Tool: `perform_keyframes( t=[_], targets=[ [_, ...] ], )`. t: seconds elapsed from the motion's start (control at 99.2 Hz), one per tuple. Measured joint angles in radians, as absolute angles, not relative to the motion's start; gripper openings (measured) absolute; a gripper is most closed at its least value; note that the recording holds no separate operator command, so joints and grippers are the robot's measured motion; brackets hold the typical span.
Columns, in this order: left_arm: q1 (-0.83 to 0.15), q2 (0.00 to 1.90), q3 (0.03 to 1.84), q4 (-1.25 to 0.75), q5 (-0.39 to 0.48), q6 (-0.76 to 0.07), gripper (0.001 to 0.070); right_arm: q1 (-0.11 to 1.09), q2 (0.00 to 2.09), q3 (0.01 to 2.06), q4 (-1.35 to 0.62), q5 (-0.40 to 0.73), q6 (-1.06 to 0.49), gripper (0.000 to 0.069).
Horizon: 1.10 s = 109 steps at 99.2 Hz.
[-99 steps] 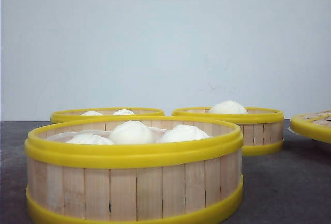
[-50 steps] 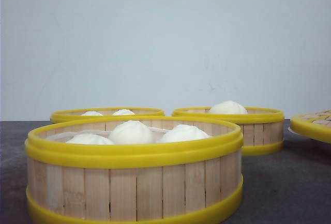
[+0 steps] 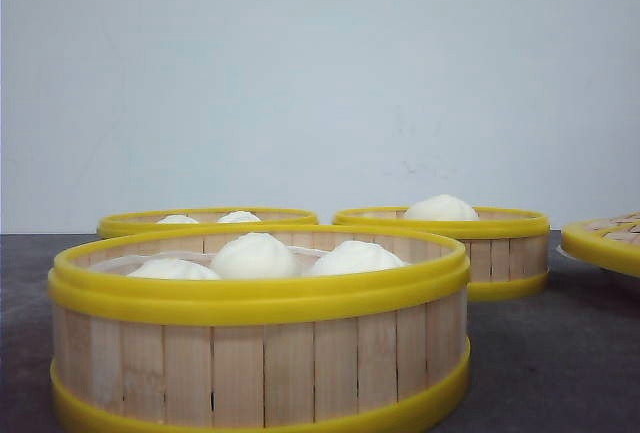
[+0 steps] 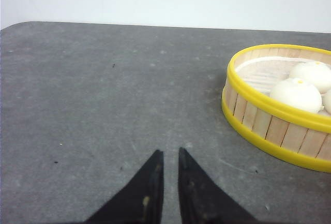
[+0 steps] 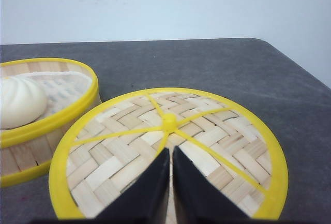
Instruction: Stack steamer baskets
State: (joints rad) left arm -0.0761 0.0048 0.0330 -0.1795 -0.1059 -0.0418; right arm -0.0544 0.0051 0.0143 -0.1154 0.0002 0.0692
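A plain pale wall (image 3: 320, 73) backs the dark grey table (image 3: 560, 353) I'm working over. From the front camera I see three steamer baskets standing apart: the nearest basket (image 3: 260, 363) sits close to the lens with three white buns (image 3: 255, 255) inside, the far-left basket (image 3: 207, 219) peeks out behind it with two bun tops showing, and the far-right basket (image 3: 445, 243) holds one bun. A woven lid (image 3: 605, 241) lies at the right edge. My left gripper (image 4: 169, 157) hangs over bare tabletop, its black fingers nearly together with a thin gap and nothing between them; a basket with buns stands well off to one side. My right gripper (image 5: 171, 154) is poised over the lid's centre knob (image 5: 168, 121), jaws almost closed and empty.
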Motion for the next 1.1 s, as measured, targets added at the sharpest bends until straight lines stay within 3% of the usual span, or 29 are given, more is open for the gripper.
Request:
perform_keyframes(
  t=[0.454, 0.625, 0.797, 1.099],
  targets=[
    [-0.076, 0.005, 0.033, -0.179, -0.106, -0.042, 0.0025, -0.054, 0.005, 0.014, -0.095, 0.000, 0.070, 0.0004],
    [-0.076, 0.005, 0.033, -0.179, -0.106, -0.046, 0.0025, -0.054, 0.005, 0.014, -0.085, -0.020, 0.138, 0.0005],
    [-0.076, 0.005, 0.033, -0.179, -0.105, -0.155, 0.0025, -0.054, 0.005, 0.014, -0.091, -0.079, 0.305, 0.0004],
    [-0.076, 0.005, 0.033, -0.178, -0.106, -0.378, 0.0024, -0.054, 0.005, 0.014, -0.082, -0.057, 0.482, 0.0004]
  ],
)
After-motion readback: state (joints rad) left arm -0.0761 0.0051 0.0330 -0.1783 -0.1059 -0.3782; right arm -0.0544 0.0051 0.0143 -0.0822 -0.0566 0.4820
